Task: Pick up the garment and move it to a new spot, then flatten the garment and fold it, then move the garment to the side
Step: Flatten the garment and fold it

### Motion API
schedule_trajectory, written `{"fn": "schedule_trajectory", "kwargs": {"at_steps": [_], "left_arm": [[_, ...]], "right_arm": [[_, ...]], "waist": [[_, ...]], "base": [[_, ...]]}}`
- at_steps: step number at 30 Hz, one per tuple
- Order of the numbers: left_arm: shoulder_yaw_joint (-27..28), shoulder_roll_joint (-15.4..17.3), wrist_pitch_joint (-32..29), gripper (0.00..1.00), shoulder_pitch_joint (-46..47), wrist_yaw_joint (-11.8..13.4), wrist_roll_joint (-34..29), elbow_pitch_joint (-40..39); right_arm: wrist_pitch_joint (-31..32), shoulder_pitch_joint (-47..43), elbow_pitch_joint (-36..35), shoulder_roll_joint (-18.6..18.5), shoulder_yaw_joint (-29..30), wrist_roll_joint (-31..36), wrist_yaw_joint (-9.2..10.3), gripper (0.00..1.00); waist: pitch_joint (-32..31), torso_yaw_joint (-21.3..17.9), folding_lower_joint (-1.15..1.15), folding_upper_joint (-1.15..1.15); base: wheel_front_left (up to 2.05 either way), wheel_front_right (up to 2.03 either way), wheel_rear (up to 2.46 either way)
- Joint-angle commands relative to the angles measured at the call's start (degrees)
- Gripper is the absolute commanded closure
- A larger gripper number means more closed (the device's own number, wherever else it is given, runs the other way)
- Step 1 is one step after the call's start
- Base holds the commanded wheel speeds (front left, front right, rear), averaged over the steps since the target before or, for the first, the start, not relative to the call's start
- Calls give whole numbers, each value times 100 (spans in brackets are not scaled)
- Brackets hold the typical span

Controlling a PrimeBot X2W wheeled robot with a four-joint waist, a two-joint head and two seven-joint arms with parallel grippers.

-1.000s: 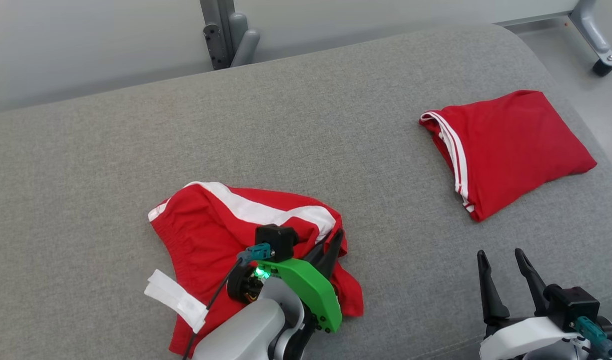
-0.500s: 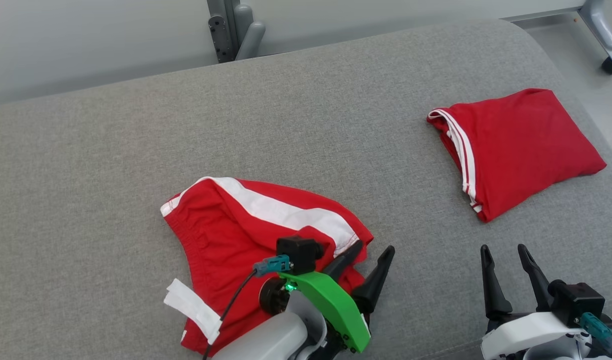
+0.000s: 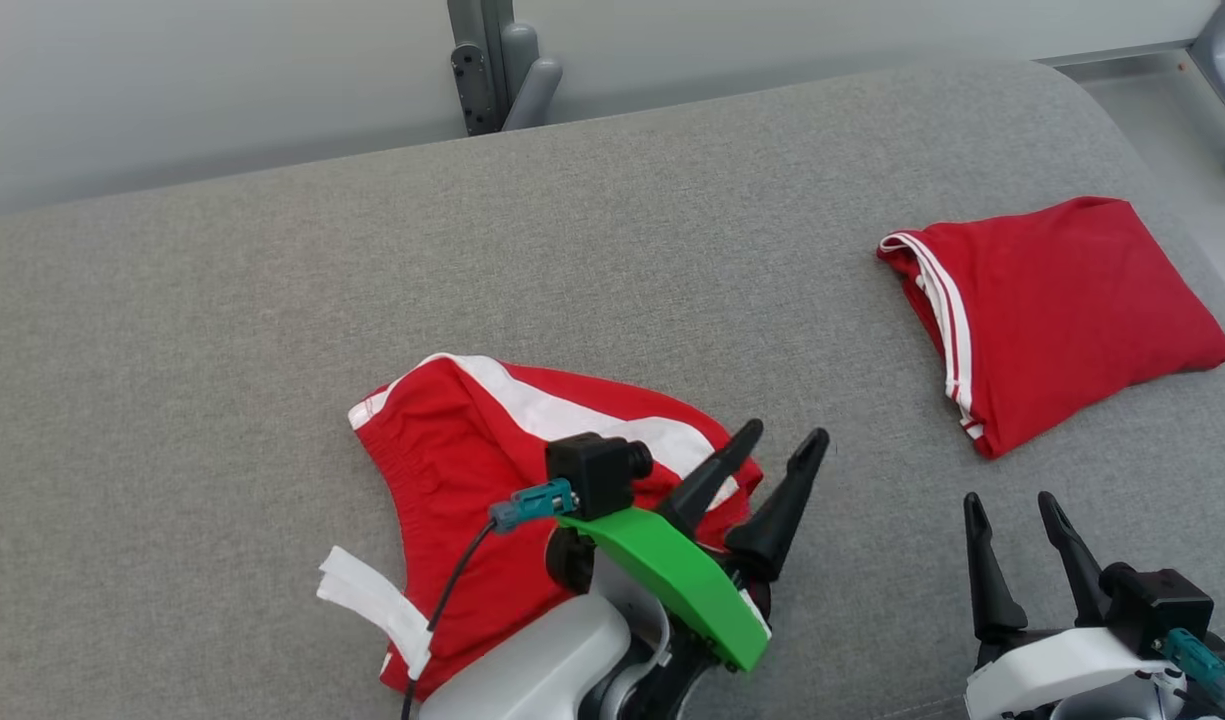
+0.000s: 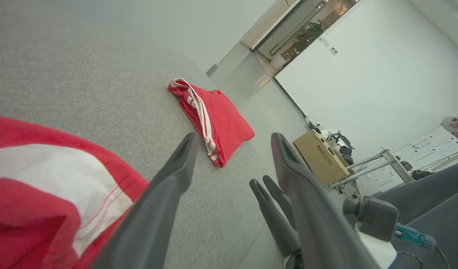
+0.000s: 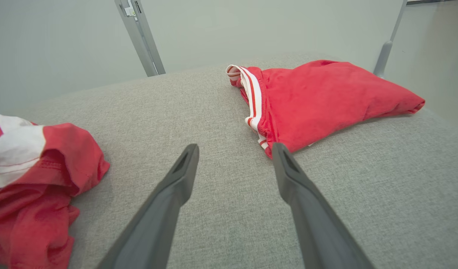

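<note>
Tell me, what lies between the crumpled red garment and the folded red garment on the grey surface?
Bare grey surface, seen in the head view between the crumpled garment and the folded garment; the open left tool hangs beside the crumpled one.

Loose garment (image 3: 452, 470) lies left of folded garment (image 3: 1062, 310) on cushion (image 3: 622, 250).

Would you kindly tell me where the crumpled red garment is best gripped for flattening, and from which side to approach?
Probably the bunched corner of the crumpled red garment where its white stripe ends. It stands raised off the grey cushion, so the open left gripper, right beside it, could pinch it coming low from the robot's right.
</note>
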State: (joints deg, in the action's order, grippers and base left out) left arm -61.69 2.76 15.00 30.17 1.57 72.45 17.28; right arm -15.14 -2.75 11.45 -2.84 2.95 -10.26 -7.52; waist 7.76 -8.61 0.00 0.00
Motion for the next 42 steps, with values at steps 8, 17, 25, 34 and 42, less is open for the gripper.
{"fn": "schedule_trajectory", "kwargs": {"at_steps": [8,17,25,34,42], "left_arm": [[1054,633,17,0,-579,504,-1129,-208],[1710,1524,-338,0,-1032,763,-663,146],[2184,1467,-1229,0,-489,468,210,1005],[2085,1499,-1858,0,244,143,247,2016],[2048,1404,-1962,0,618,-193,229,2642]], "right_arm": [[2,-270,-47,-13,142,84,7,0],[3,-386,-67,-11,131,124,7,0],[3,-211,-47,-12,29,197,7,0],[3,-58,-64,-12,-31,235,7,0],[3,-9,-72,-13,-26,198,7,0]], "waist": [[-385,99,0,0],[-546,301,0,0],[-345,373,0,0],[-17,243,0,0],[133,150,0,0]], "base": [[0,0,0],[0,0,0],[0,0,0],[0,0,0],[0,0,0]]}}
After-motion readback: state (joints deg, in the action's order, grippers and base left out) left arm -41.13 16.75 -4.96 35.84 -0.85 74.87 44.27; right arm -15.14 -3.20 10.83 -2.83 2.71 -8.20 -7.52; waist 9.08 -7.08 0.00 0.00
